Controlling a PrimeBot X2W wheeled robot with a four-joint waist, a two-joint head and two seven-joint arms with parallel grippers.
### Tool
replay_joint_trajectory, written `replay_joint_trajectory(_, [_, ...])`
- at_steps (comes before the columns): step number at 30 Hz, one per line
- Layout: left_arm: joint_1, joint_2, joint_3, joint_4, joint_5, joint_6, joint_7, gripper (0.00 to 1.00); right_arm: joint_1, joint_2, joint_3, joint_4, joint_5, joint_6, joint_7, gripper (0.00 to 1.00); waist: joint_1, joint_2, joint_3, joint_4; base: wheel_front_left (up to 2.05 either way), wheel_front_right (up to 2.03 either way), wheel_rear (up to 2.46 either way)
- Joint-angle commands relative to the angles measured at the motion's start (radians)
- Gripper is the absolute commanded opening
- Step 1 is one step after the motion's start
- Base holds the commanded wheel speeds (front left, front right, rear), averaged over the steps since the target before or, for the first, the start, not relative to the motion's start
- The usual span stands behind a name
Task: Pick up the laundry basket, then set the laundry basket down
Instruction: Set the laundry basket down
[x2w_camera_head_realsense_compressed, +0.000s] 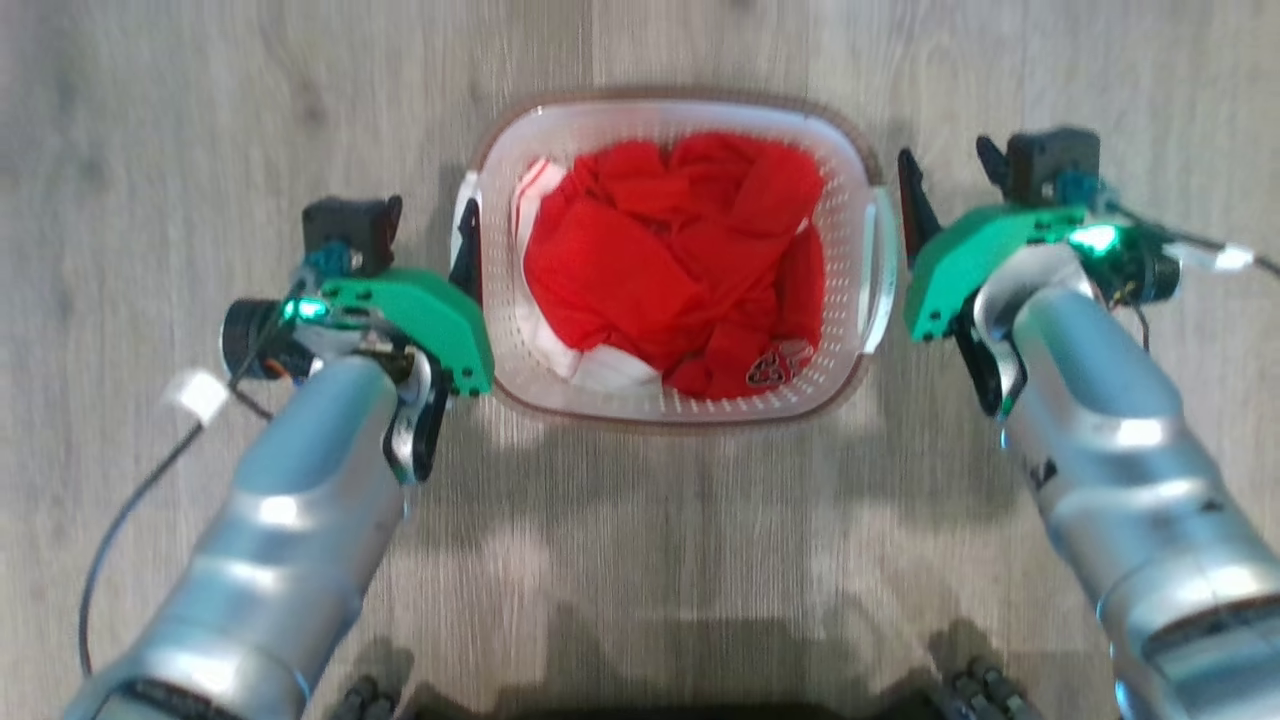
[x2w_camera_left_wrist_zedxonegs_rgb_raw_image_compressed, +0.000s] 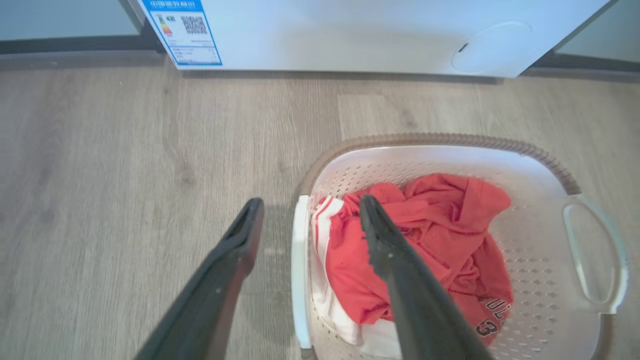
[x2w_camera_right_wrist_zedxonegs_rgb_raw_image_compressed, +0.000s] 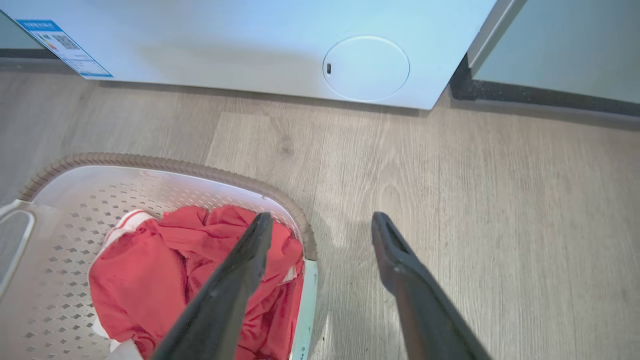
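I count one laundry basket (x2w_camera_head_realsense_compressed: 845, 150) with two handles: left handle (x2w_camera_left_wrist_zedxonegs_rgb_raw_image_compressed: 300, 260), right handle (x2w_camera_head_realsense_compressed: 884, 270). Two grippers: left gripper (x2w_camera_left_wrist_zedxonegs_rgb_raw_image_compressed: 310, 202) at the basket's left side, right gripper (x2w_camera_right_wrist_zedxonegs_rgb_raw_image_compressed: 322, 217) at its right. One washing machine (x2w_camera_left_wrist_zedxonegs_rgb_raw_image_compressed: 350, 35) beyond the basket, carrying one label (x2w_camera_left_wrist_zedxonegs_rgb_raw_image_compressed: 182, 30) and one round cap (x2w_camera_right_wrist_zedxonegs_rgb_raw_image_compressed: 366, 67). Red clothes (x2w_camera_head_realsense_compressed: 660, 260) inside the basket: piece count unclear.

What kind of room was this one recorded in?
Probably a home laundry area: a white washing machine with an energy label stands on wood-look flooring, and a laundry basket of red clothes sits before it.
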Motion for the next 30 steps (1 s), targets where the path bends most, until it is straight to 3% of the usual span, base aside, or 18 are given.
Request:
replay_joint_trajectory(1, [0.031,0.04,0.05,-0.047,0.033,0.005,-0.005,1.0,0.049,0.018,-0.003,-0.05,-0.015,0.006,-0.013,1.0,0.0001,-0.0001,-0.062,-0.003,0.0,0.0,0.0])
replay_joint_trajectory(10, [0.295,0.033,0.285,-0.331,0.264,-0.03,-0.005,1.0,0.272,0.018,-0.095,-0.35,-0.039,0.006,-0.013,1.0,0.0001,-0.0001,-0.255,-0.009,0.0,0.0,0.0])
replay_joint_trajectory(22, [0.586,-0.022,0.494,-0.635,0.411,-0.063,-0.005,1.0,0.524,0.018,-0.117,-0.586,-0.051,0.006,-0.013,1.0,0.0001,-0.0001,-0.446,-0.012,0.0,0.0,0.0])
replay_joint_trajectory(30, [0.762,-0.042,0.554,-0.779,0.463,-0.057,-0.005,1.0,0.683,0.018,-0.127,-0.735,-0.035,0.006,-0.013,1.0,0.0001,-0.0001,-0.553,-0.026,0.0,0.0,0.0])
